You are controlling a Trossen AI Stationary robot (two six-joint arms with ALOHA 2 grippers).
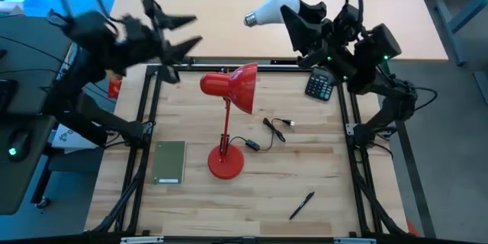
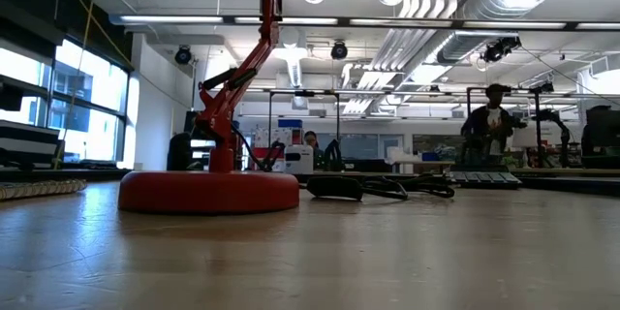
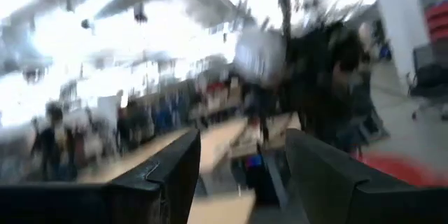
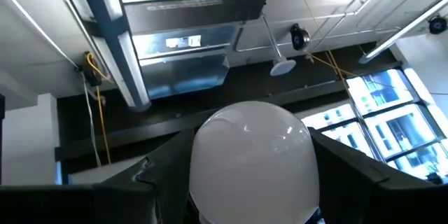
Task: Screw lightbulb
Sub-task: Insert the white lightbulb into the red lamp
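Between the right gripper's (image 1: pixel 293 17) fingers sits the lightbulb (image 1: pixel 271 6): fingers clamped on its rounded white body, metal base end sticking out past the fingertips toward the left arm. Held up in the air over the far edge of the table (image 1: pixel 305 191), above and behind the red lamp's shade (image 1: pixel 232 84). Right wrist view confirms: white dome (image 4: pixel 252 157) fills the gap, one dark finger pressed on each side of it.

Left gripper (image 1: pixel 183 34) is also raised at the far side, fingers partly open, nothing between them. They point toward the bulb's base, with a clear gap from fingertips to bulb. Left wrist view is motion-smeared (both fingers (image 3: pixel 171 175) visible, apart; a pale blob (image 3: pixel 259 52) ahead of them is probably the bulb, can't tell for sure).

Red lamp stands upright on the table, base (image 1: pixel 226 162) near the middle, shade opening toward the right arm's side. Low view shows the base (image 2: pixel 208 192) flat on the wood.

Elsewhere on the table: calculator (image 1: pixel 320 85) under the right arm, black cable (image 1: pixel 276 128), black pen (image 1: pixel 301 205), green notebook (image 1: pixel 170 162).
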